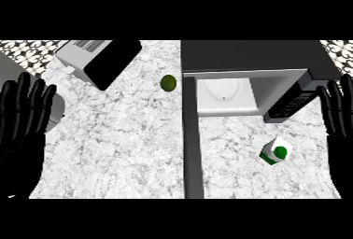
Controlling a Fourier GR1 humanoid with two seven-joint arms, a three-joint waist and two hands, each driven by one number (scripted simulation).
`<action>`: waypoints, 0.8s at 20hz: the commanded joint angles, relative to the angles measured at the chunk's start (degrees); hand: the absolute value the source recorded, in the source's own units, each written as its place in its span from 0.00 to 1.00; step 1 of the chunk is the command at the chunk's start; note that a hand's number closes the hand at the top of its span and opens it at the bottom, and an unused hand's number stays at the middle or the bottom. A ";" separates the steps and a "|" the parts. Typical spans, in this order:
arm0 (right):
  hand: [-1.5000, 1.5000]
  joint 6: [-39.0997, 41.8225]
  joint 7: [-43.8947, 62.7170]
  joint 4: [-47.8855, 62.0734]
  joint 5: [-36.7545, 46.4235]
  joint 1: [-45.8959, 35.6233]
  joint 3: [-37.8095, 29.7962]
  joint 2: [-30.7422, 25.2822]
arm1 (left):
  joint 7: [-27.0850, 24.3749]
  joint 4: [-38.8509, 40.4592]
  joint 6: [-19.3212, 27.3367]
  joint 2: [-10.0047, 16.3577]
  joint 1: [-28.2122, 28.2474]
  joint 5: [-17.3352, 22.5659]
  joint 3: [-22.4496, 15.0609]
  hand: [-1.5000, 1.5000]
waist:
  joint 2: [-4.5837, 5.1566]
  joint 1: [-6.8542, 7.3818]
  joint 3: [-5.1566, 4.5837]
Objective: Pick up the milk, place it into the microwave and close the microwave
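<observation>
Because my right hand (339, 122) sits against the right edge of the frame, part of it is cut off there. What shows is open and holds nothing, with black fingers straight, slightly spread and pointing up. My left hand (19, 135) shows the same way at the left edge, fingers spread and upright. It covers most of a grey rounded shape (59, 108) on the bench that I cannot identify.

The speckled white stone bench (117, 149) fills the middle. A dark vertical strip (193, 158) runs down it from the microwave; that is its open door seen edge-on. The dark-topped microwave with a white interior (248, 56) stands in the upper right, cut off at the top of the view. Its door is swung open toward me on the left. In the upper left a white box-shaped appliance with a dark face (96, 58) lies at an angle, also cut off at the top. A small green rounded fruit (168, 83) lies between the two, upper centre; its kind is hard to make out.

The small white and green milk carton (276, 151) sits on the bench in the lower right, turned at an angle. It is to the right of the open door, left of my right hand and clearly apart from it. Its print is too small to read.
</observation>
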 commanded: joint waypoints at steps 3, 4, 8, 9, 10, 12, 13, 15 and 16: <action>0.00 -2.84 0.65 -1.07 2.03 2.13 -2.24 0.86 | 0.05 -1.68 -0.57 -1.20 2.06 -4.88 -5.96 0.00 | 1.00 1.17 -1.62; 0.00 -3.46 1.40 1.85 2.26 -3.45 -4.74 -0.67 | 3.07 -3.31 -3.53 2.24 0.32 0.63 -1.16 0.00 | 1.04 1.48 -1.63; 0.00 -5.24 4.74 2.56 -3.25 -0.84 -5.88 3.31 | 4.40 2.30 0.67 -2.22 0.89 -1.32 -3.08 0.00 | 1.04 1.13 -1.60; 0.00 -4.55 2.90 7.05 -4.58 -3.29 -8.51 1.92 | 4.52 -0.55 0.20 -2.79 4.24 -1.62 -5.06 0.00 | 1.06 1.59 -1.59; 0.00 -5.93 4.85 6.48 -2.86 -3.93 -6.75 2.79 | 2.79 1.27 1.44 -4.13 3.89 -5.32 -7.56 0.00 | 1.06 1.42 -1.62; 0.00 -4.04 1.68 5.29 -4.36 0.14 -8.10 2.14 | 5.45 -1.61 -0.52 -1.89 4.65 -1.08 -3.44 0.00 | 1.03 1.32 -1.62; 0.00 -5.79 2.64 7.70 -2.03 -3.16 -6.39 2.77 | 2.64 -3.02 -1.64 -2.55 8.80 -0.45 -4.42 0.00 | 1.03 1.52 -1.64; 0.00 -3.58 3.73 1.85 -5.14 2.68 -8.34 1.39 | 3.78 -3.86 -1.45 -2.85 9.31 -1.68 -6.12 0.00 | 0.99 1.29 -1.63; 0.00 -7.56 3.75 10.37 -1.53 -5.89 -7.69 2.25 | 1.94 -5.66 0.03 -5.15 12.90 -5.09 -10.77 0.00 | 1.04 1.74 -1.63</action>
